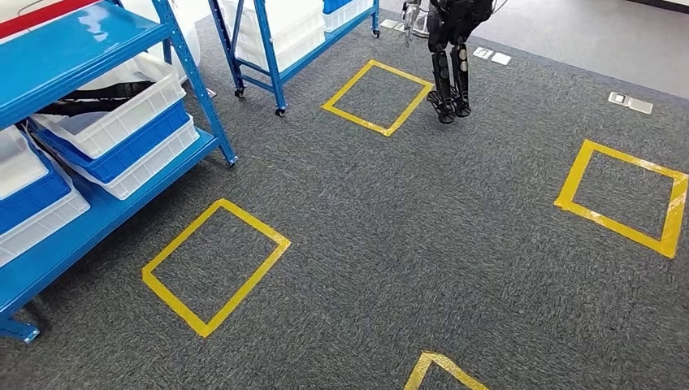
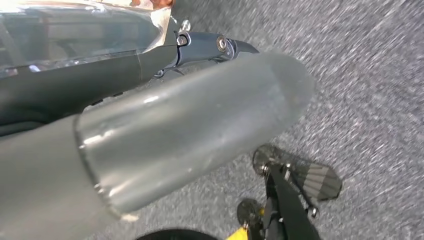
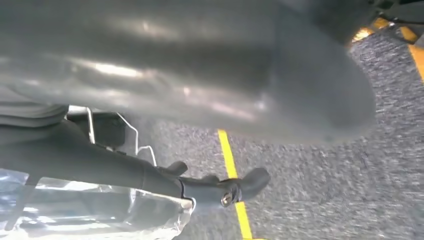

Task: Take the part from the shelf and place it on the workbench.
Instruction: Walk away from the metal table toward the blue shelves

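A blue shelf (image 1: pixel 77 36) stands at the left in the head view. On its lower level a white bin (image 1: pixel 122 110) holds a long black part (image 1: pixel 89 99), lying across the bin. My left hand (image 2: pixel 190 115) hangs over grey carpet, its thick grey thumb and a dark finger (image 2: pixel 200 47) stretched out straight with nothing between them. My right hand (image 3: pixel 200 75) hangs the same way, with a dark finger (image 3: pixel 200 182) extended and nothing held. Both hands are far from the shelf.
Yellow tape squares (image 1: pixel 215 264) mark the grey carpet. Stacked blue and white bins (image 1: pixel 32 195) fill the shelf's lower level. A second blue shelf (image 1: pixel 276 41) stands further back. Another robot's dark legs (image 1: pixel 451 73) stand at the back, near floor sockets (image 1: pixel 630 101).
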